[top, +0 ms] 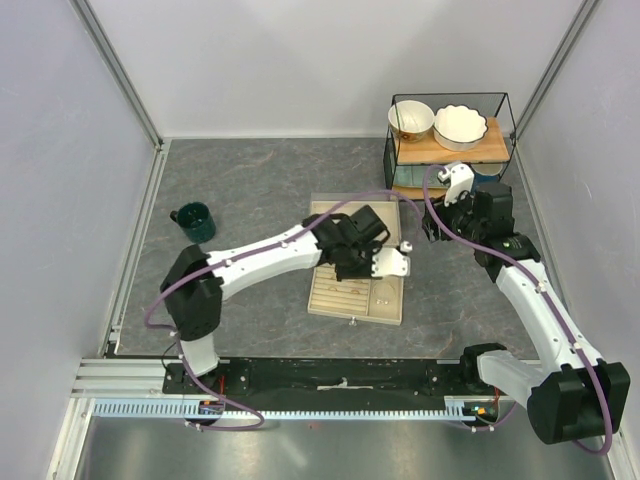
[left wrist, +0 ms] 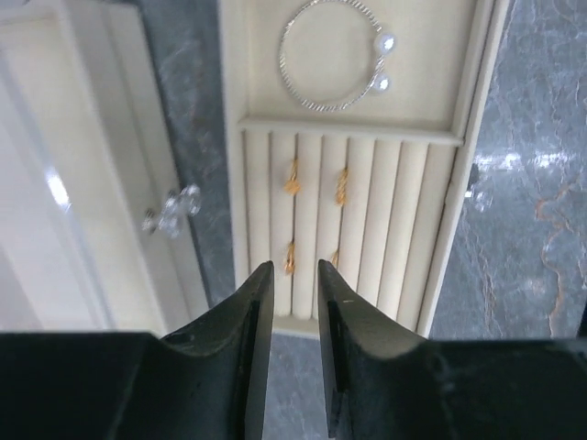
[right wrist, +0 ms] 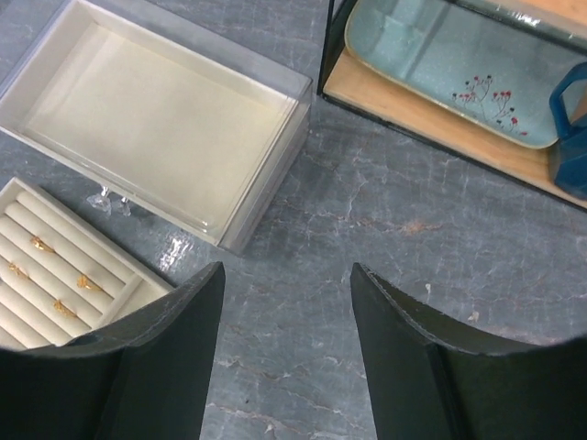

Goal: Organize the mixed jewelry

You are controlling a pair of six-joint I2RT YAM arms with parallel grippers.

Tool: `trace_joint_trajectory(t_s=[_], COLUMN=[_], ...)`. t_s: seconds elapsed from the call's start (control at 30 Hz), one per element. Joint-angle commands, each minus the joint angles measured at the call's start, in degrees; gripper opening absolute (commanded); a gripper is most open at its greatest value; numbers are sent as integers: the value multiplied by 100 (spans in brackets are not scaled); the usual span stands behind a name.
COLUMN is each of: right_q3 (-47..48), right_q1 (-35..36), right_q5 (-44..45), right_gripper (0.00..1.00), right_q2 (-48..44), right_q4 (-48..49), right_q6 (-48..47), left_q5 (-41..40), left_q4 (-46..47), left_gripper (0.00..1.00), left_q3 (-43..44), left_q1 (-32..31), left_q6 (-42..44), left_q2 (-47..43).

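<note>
The beige slotted tray (left wrist: 431,82) lies on the grey table. Its flat end compartment holds the thin silvery hoop (left wrist: 303,87), which has two pearl ends. Several small gold rings (left wrist: 292,179) sit in the slots. One clear crystal knob is fixed to the front of the box behind the tray, and another (left wrist: 478,197) to the tray's front side. My left gripper (left wrist: 295,275) hangs above the tray's back edge, its jaws a narrow gap apart and empty. My right gripper (right wrist: 286,275) stands open and empty over bare table, right of the tray (right wrist: 64,266).
A shallow clear-walled box (right wrist: 156,119) lies behind the tray. A black wire rack (top: 450,135) at the back right carries two bowls, a pale blue plate (right wrist: 449,64) and a blue mug (right wrist: 569,128). A dark green mug (top: 193,221) stands at the left.
</note>
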Motion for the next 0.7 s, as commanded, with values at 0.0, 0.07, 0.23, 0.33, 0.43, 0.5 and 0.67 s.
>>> trace_joint_trajectory(t_s=[0.0,0.07,0.23,0.33,0.43,0.5,0.67], right_q3=[-73,-73,-47,-152,-153,-135,-284], right_q1=[-26,-26,-17,-8,44,97,720], right_q5=[30,-32,-522,-778,-814,-858,-911], right_gripper=[70,76,86,86,87,86,86], right_q2=[-143,-125,-3,173,375,455,315], right_q4=[-243,-498,-1182,-1351,-1386,-1386,-1500], right_q6=[-172,-312,-813,-867,-893,-919,-1621], left_q5=[460,645,840,743,760,743,672], left_q4=[226,385,1113,1579,1844,2151,2749], left_gripper=[34,34,41,50,56,58,68], left_q3=[-258,-556,-1574,-2119,-2437,-2578,-2974], left_q1=[424,696,1311,1688,2040,2156,2358], left_q6=[-404,-614,-1168,-1537,-1915,-2152,-2548], left_q2=[-814,-1235,-2097,-2546,-2872,-3021,-3417])
